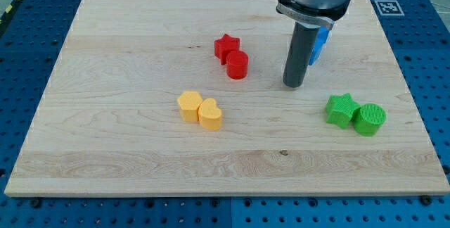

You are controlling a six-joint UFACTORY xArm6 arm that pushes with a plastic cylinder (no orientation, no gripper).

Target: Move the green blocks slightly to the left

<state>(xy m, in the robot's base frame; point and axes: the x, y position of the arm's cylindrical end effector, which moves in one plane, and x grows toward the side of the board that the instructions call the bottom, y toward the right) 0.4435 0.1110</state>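
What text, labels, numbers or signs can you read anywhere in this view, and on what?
No readable words or numbers anywhere.
Fiducial marker, black-and-white square pattern, on the blue base beyond the wooden board at the view's top right: a code pattern, no letters.
Blocks and arm: no visible labels.

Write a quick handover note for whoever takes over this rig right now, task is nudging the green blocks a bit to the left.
My tip rests on the board, touching no block, up and to the view's left of the green pair.
The green star and green cylinder sit touching near the view's right edge of the wooden board, star on the left.
Done: no sign yet of a push on the greens.
Left: bring my tip round to the right of the green cylinder, then push both slightly left.
A blue block is partly hidden behind the rod.
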